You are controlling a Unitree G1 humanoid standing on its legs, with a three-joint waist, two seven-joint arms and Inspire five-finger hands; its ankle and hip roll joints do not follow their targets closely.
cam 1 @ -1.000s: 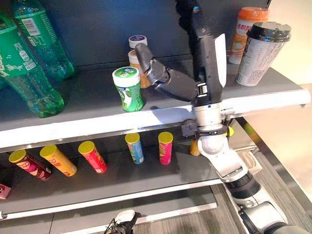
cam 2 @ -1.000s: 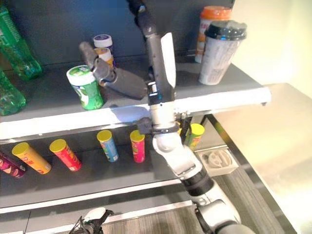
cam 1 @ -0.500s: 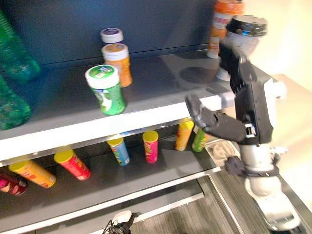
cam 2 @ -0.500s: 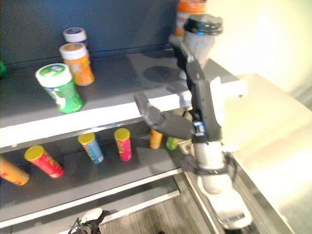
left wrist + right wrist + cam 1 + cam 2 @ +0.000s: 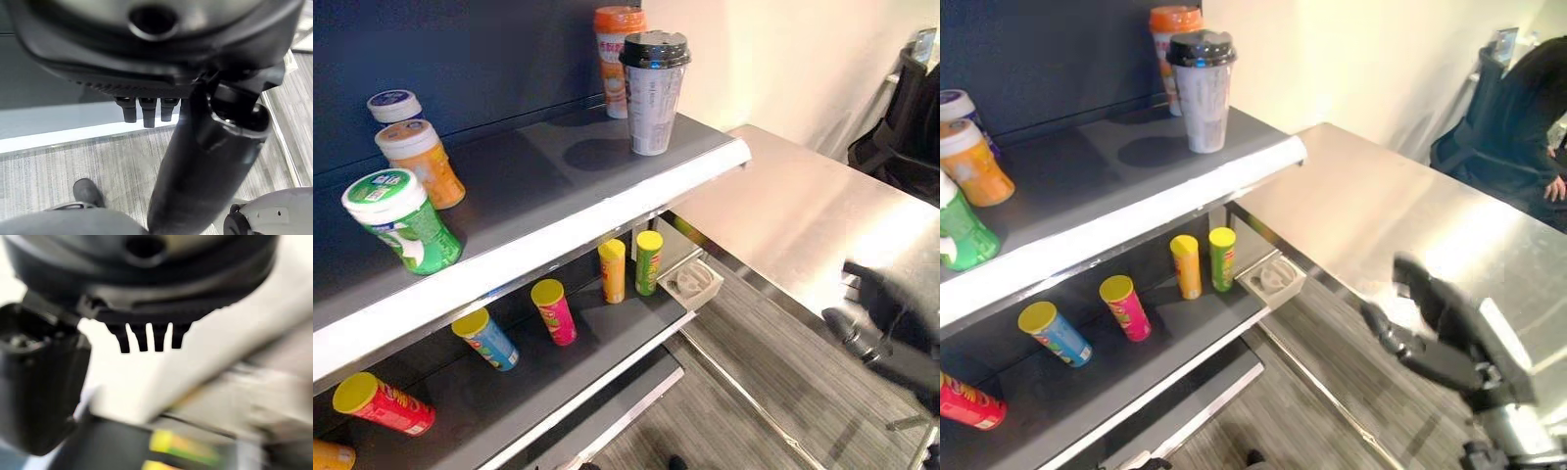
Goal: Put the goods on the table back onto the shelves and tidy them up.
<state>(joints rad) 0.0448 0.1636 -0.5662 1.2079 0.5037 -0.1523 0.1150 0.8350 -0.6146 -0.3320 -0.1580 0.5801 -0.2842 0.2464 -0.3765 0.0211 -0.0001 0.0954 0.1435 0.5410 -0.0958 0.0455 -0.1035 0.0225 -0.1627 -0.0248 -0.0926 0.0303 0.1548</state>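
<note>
The right hand (image 5: 1430,333), seen a second ago raised at the upper shelf (image 5: 558,166) beside the green canister (image 5: 396,220), is now held low and empty over the steel tabletop (image 5: 1410,215), fingers relaxed and spread. The canister is left standing on the shelf, with the lidded cup (image 5: 654,93) farther back.

No legible text in any view from my station. Print present on green canister (image 5: 399,220) label, at 9 o'clock on top shelf (image 5: 607,201): too small to read. Print on dark-lidded cup (image 5: 654,90) wall, at 12 o'clock: characters not resolvable. Tube cans (image 5: 553,311) on lower shelf (image 5: 607,348): markings blurred, unreadable.
</note>
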